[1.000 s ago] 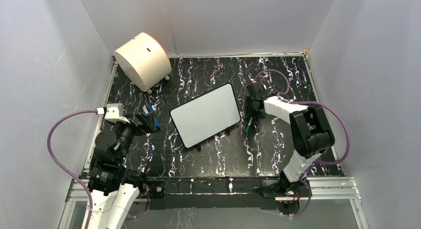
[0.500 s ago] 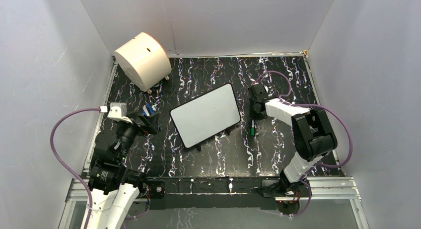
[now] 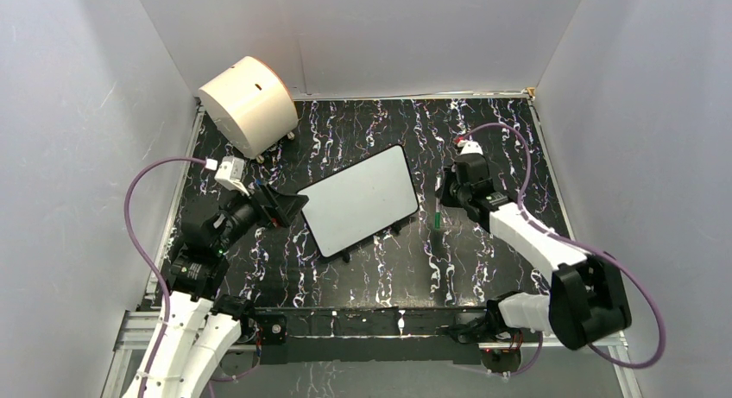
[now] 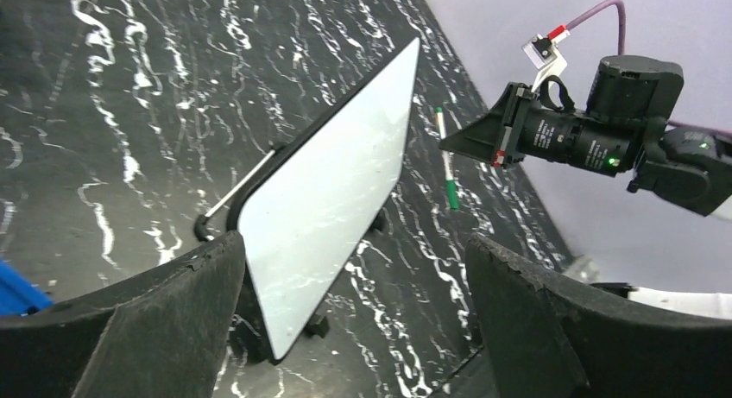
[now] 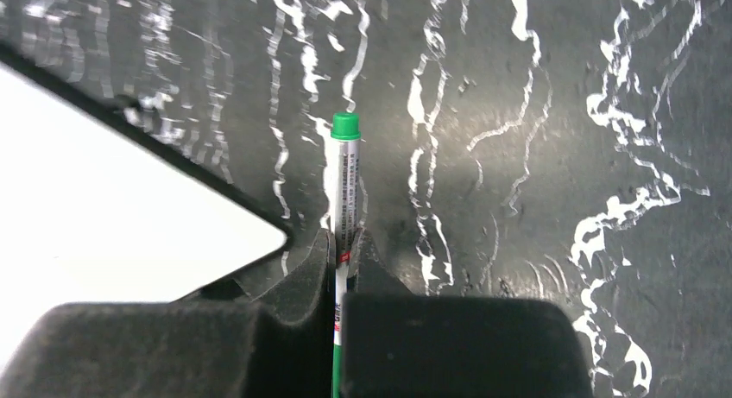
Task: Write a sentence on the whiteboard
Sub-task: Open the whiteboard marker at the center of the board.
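**Marker gripped, board not written yet**

The right gripper [image 5: 343, 243] is closed tight on the thin white marker with green cap [image 5: 344, 178]. The left gripper [image 3: 289, 206] is wide open and holds nothing, just beside the small glossy whiteboard with black frame [image 3: 358, 199], which stands blank mid-table. The step looks like pickup. The next move calls for lifting the marker and probably uncapping it.

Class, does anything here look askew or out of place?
The whiteboard sits skewed, its sides at an angle to the table edges, and it is blank. Nothing looks spilled or damaged.
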